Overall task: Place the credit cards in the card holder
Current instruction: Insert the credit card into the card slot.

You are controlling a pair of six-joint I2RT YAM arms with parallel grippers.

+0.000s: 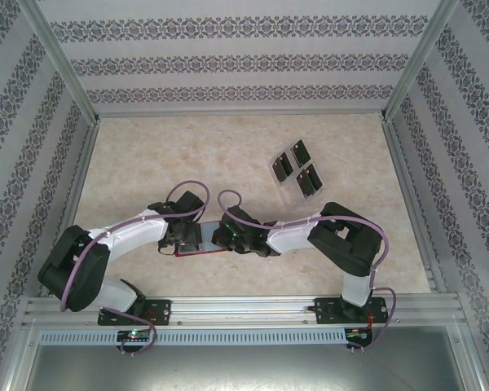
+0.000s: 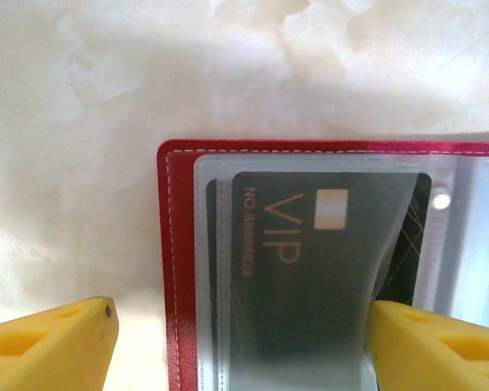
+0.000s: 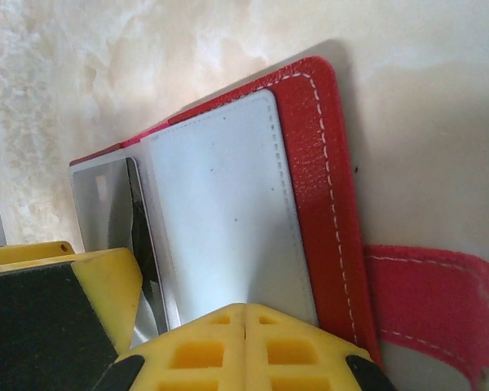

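Right now my left claw [image 2: 240, 326] is hanging spread wide over the open red card holder [image 2: 179, 244]. One yellow finger [image 2: 53, 346] is sitting off the wallet's outer edge on the bare table [image 2: 81, 98], and the other [image 2: 440, 350] is lying on the clear sleeve [image 2: 208, 175]. This claw is holding nothing. Under the sleeve a black VIP card [image 2: 310, 285] is showing, with a second dark card's edge [image 2: 407, 252] peeking out beside it. My right claw [image 3: 244, 326] is closed tight, fingertips together, at the near edge of the pale grey pocket [image 3: 220, 212] on the wallet's other leaf. Whether it is pinching that leaf or just touching it, I cannot tell. The red snap tab [image 3: 432, 301] is lying flat on the table beside that leaf. From above, the wallet is lying close to the table's near edge, roughly midway along it. Well apart, toward the far right corner, several black credit cards [image 1: 310, 180] are standing in a clear plastic rack [image 1: 289, 186].
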